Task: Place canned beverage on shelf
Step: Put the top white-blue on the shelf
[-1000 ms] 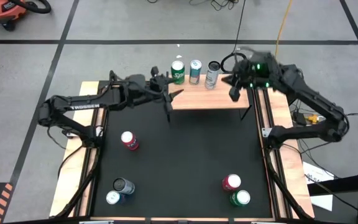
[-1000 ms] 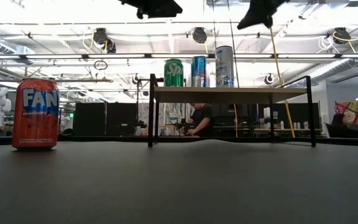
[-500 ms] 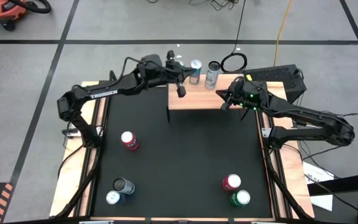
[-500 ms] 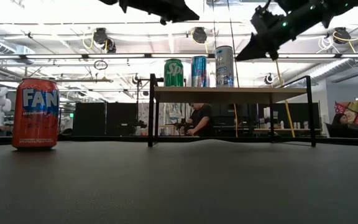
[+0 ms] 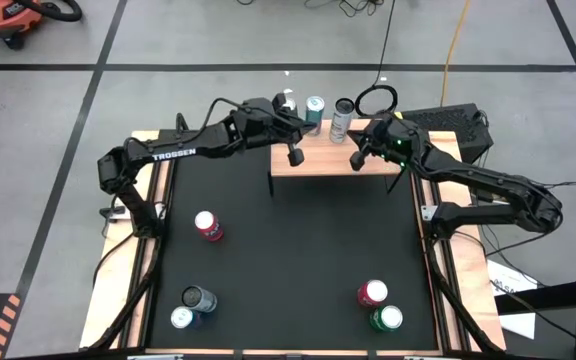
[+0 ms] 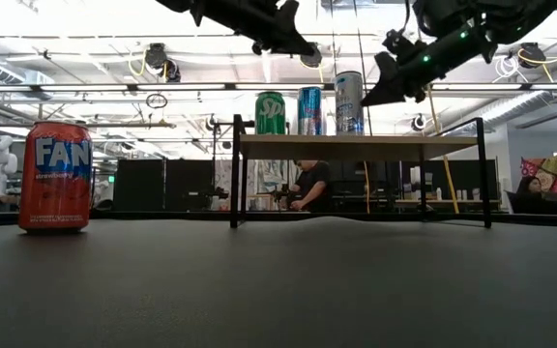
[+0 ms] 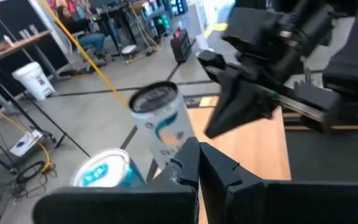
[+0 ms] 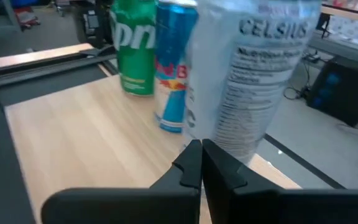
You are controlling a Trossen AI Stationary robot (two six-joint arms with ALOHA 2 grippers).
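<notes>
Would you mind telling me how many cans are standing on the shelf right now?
3, in a row along the back edge of the shelf: a green Sprite can, a blue Red Bull can and a silver Celsius can. From above, the left arm partly covers the Sprite can.

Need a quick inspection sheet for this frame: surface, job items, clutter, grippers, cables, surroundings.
Surface: black table with wooden side edges.
Job's things: shelf at the far edge holds three upright cans: green can, blue can, tall silver can. Loose cans on the table: red Fanta can, two cans near the left corner, red can beside another green-topped can.
Clutter: nothing seen.
Grippers: left gripper shut, empty, above the shelf's left end; right gripper shut, empty, above the shelf by the silver can.
Cables: yellow cable and a black coil on the floor behind.
Surroundings: grey floor; a person seated beyond the table.
</notes>
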